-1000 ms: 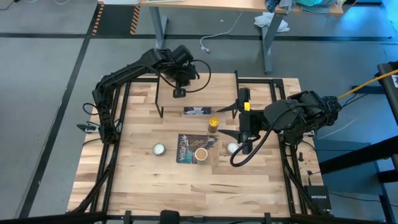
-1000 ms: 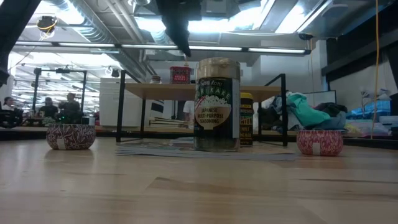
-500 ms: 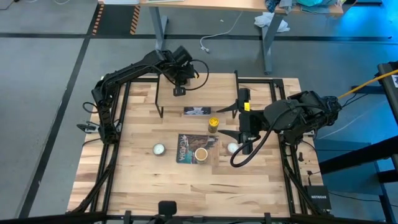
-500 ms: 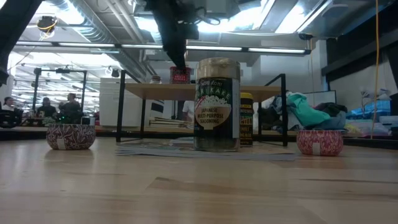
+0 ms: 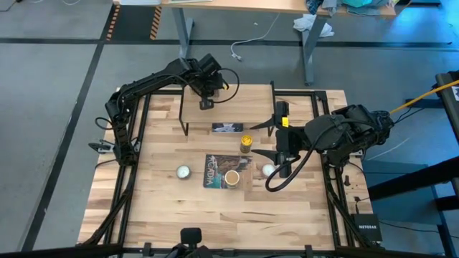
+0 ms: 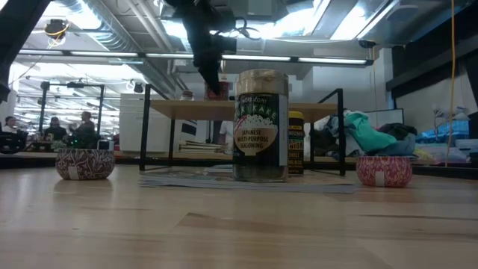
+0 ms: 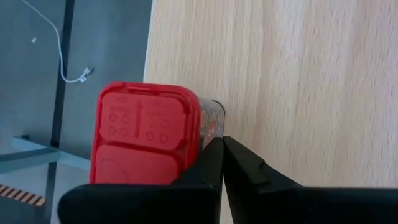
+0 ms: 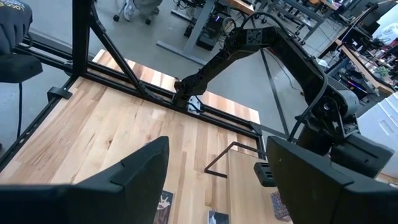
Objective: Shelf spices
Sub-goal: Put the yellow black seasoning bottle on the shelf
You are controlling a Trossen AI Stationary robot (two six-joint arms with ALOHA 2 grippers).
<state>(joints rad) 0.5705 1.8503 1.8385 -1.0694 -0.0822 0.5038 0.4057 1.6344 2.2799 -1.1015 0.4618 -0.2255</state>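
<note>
The red square tin [image 7: 146, 140] stands upright on the light-wood shelf [image 7: 298, 87], close to the board's far edge, with bare floor beyond it. My left gripper [image 7: 222, 165] is shut and points down right beside the tin; in the low view it covers most of the tin [image 6: 222, 92]. A tiny jar [image 6: 187, 96] also stands on the shelf [image 6: 299, 109]. The dark yellow-lidded jar [image 5: 246, 143] stands on the table by the shelf's front. The tan jar [image 5: 232, 177] stands on the picture book. My right gripper [image 5: 270, 140] is open, off the shelf's right end. My left gripper comes from above, pointing down, with its two fingers shut together. The outer side of one finger [image 7: 208, 165] lies against the tin's side wall [image 7: 210, 127], just below the red lid. The tin stands upright on the shelf board, not lifted.
The flat picture book [image 5: 219, 172] lies under the tan jar. Two round white-topped tins [image 5: 183, 171] [image 5: 268, 170] sit left and right of it. A small dark card [image 5: 228, 128] lies at the shelf's front. Black frame rails run along the table's sides.
My left gripper has come down from above the shelf and drifted a little toward the table's left, ending level with the red tin. The tin has stayed where it was. My right arm has kept still.
</note>
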